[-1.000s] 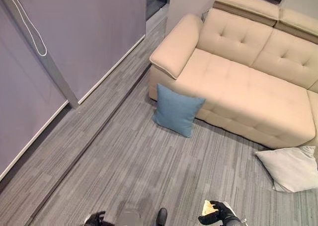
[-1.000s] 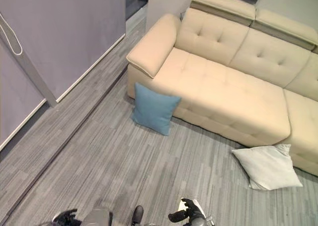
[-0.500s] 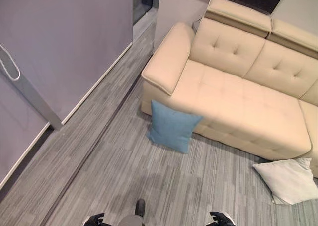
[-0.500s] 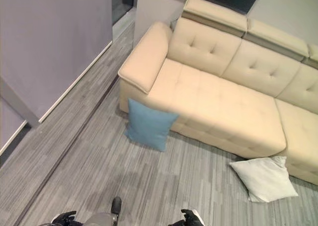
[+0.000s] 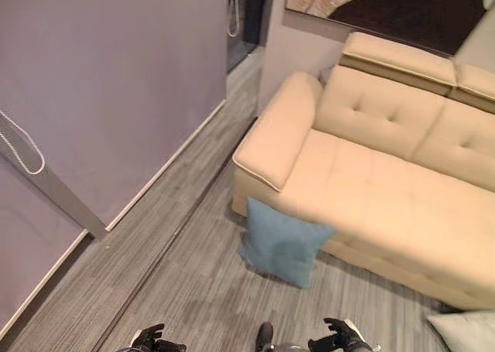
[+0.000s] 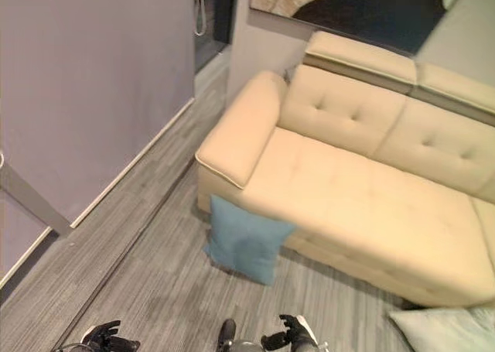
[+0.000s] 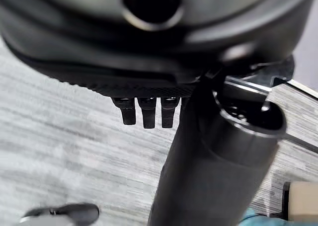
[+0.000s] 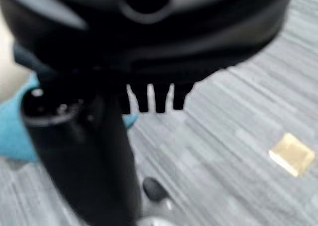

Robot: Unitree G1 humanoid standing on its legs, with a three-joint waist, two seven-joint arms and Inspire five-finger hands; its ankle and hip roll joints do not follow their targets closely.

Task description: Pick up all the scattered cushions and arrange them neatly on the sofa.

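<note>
A blue cushion (image 5: 282, 247) stands on the grey carpet, leaning against the front of the beige sofa (image 5: 387, 197) below its left armrest. The corner of a white cushion (image 5: 468, 333) lies on the floor at the sofa's right front. My left hand (image 5: 148, 340) and my right hand (image 5: 340, 338) hang low at the near edge, well short of the blue cushion, fingers relaxed and holding nothing. In the wrist views the left hand's fingers (image 7: 144, 112) and the right hand's fingers (image 8: 154, 99) point straight over bare carpet.
A purple-grey wall panel (image 5: 116, 81) with a slanted white post (image 5: 54, 189) runs along the left. A dark doorway gap (image 5: 246, 15) opens behind the sofa's armrest. A small tan block (image 8: 292, 155) lies on the carpet in the right wrist view.
The whole picture has shifted: the camera has tilted and turned, so the sofa and blue cushion sit lower and further right, and the white cushion is mostly cut off. The cushions themselves have not moved.
</note>
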